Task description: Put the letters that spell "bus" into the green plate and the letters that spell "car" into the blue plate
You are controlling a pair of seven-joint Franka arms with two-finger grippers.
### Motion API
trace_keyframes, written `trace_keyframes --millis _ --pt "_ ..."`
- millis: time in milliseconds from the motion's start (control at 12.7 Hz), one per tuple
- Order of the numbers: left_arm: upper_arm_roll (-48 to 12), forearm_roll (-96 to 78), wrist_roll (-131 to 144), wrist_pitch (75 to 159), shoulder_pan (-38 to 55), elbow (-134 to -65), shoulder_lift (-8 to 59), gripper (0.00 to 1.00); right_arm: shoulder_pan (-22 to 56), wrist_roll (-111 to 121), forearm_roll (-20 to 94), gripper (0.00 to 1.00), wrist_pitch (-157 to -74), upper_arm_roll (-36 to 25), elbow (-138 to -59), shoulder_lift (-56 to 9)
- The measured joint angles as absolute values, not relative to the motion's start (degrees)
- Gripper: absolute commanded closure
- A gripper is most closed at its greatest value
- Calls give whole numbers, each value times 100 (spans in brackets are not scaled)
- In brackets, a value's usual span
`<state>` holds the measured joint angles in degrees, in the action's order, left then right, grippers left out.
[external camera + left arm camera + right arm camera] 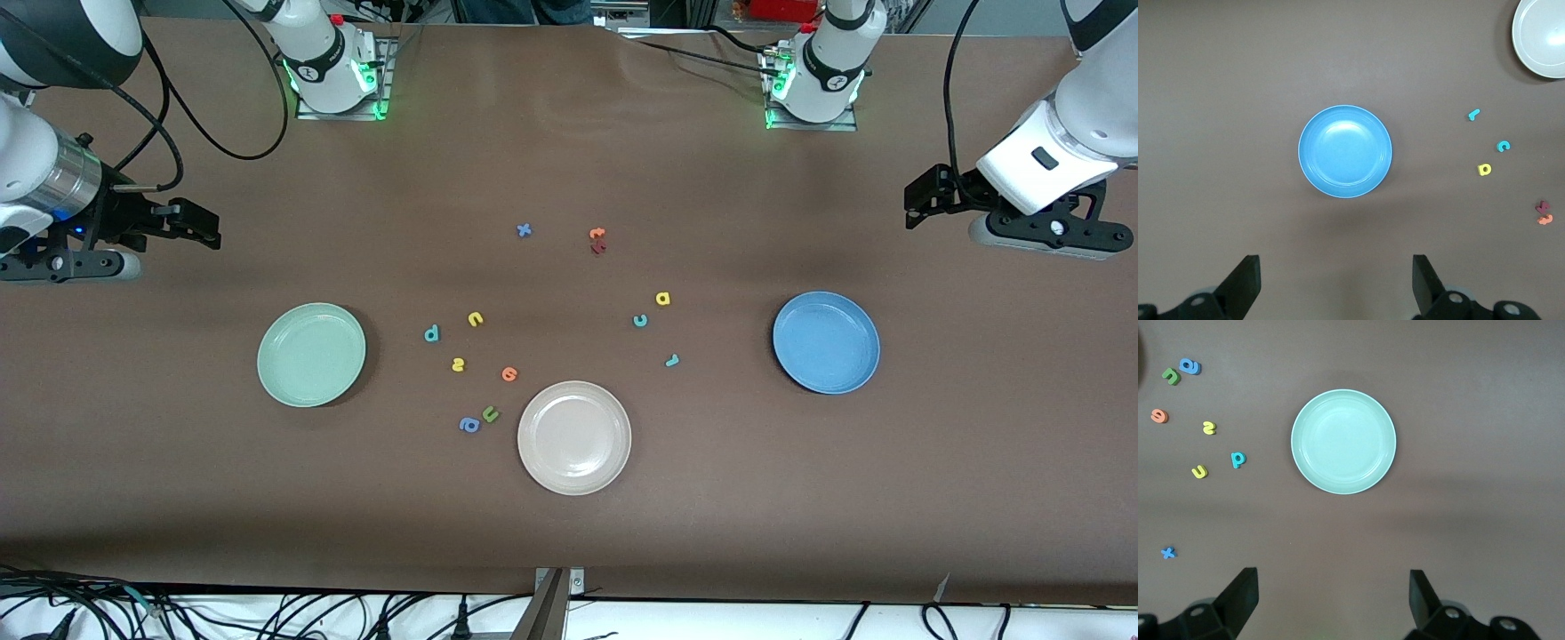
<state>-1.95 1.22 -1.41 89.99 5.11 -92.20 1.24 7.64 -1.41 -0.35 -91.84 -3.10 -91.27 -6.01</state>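
The green plate point(311, 354) point(1343, 441) lies toward the right arm's end of the table and holds nothing. Beside it lie the teal b point(432, 333) point(1237, 459), yellow u point(476, 318) point(1199, 472) and yellow s point(458, 364) point(1209, 427). The blue plate point(826, 341) point(1345, 151) lies bare toward the left arm's end. Near it are the yellow a point(662, 299) point(1484, 169), teal c point(640, 320) point(1503, 146) and teal r point(672, 360) point(1473, 115). My right gripper point(206, 229) point(1333, 597) hangs open over bare table by the green plate. My left gripper point(916, 206) point(1336, 280) hangs open over bare table by the blue plate.
A cream plate point(574, 436) lies mid-table, nearest the front camera. By it lie an orange letter point(508, 374), a green u point(490, 413) and a blue a point(469, 425). A blue x point(524, 230) and two reddish letters point(597, 240) lie nearer the bases.
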Motion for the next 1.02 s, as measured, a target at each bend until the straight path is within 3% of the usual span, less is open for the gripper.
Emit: trace_keyframes --millis 1024 --pt "-195 122 -141 8999 511 -9220 124 0 760 475 -71 0 -9116 -317 -9065 -725"
